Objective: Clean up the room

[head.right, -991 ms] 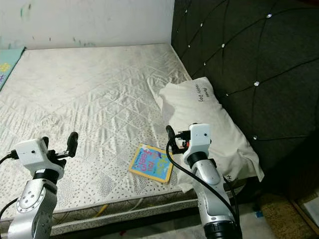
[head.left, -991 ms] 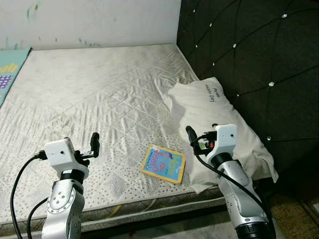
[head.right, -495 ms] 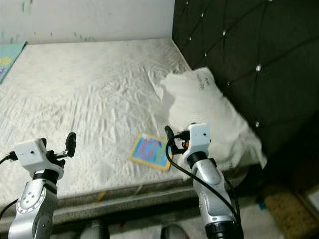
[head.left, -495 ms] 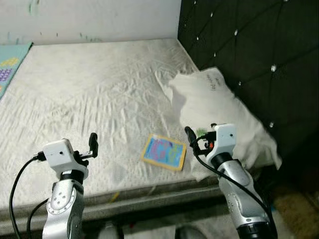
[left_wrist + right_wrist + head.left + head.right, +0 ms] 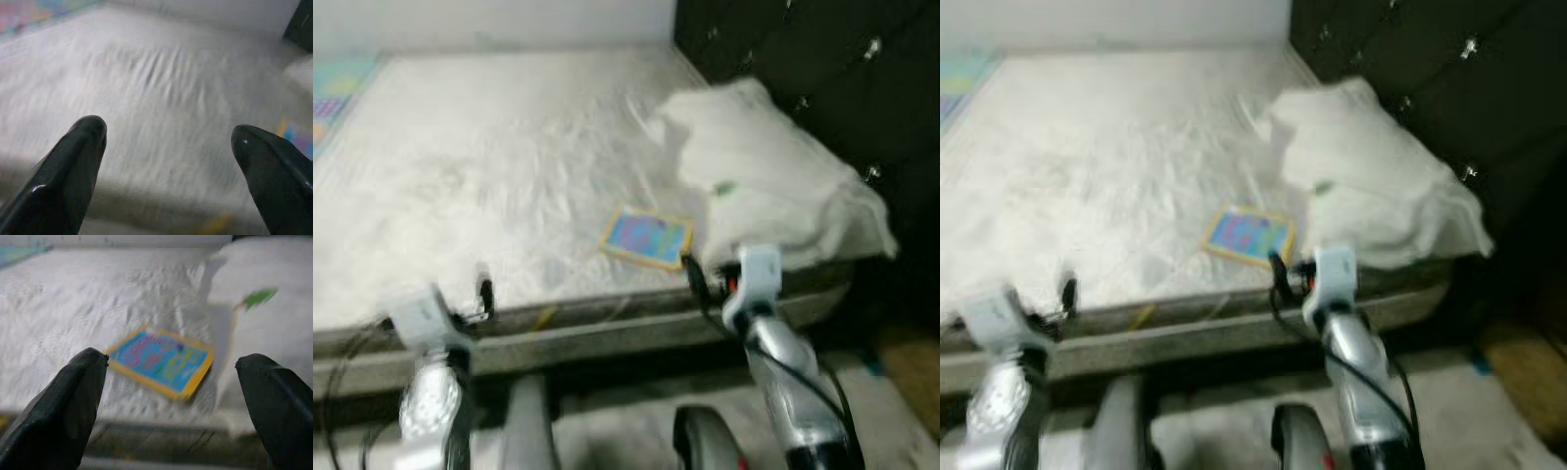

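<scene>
Approaching the bare white quilted bed (image 5: pixel 489 166); both tools, right (image 5: pixel 173 377) and left (image 5: pixel 166 142), spread wide, empty. Next: reaching for the flat yellow-edged blue picture book (image 5: pixel 160 361) beside the rumpled white pillow (image 5: pixel 769 181).

left gripper (image 5: pixel 166 161): raised forward, fingers spread wide, empty | right gripper (image 5: pixel 178 401): raised forward, fingers spread wide, empty

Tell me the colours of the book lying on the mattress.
The book is bright blue with a yellow border and pink lettering, clearest in the right wrist view.
</scene>
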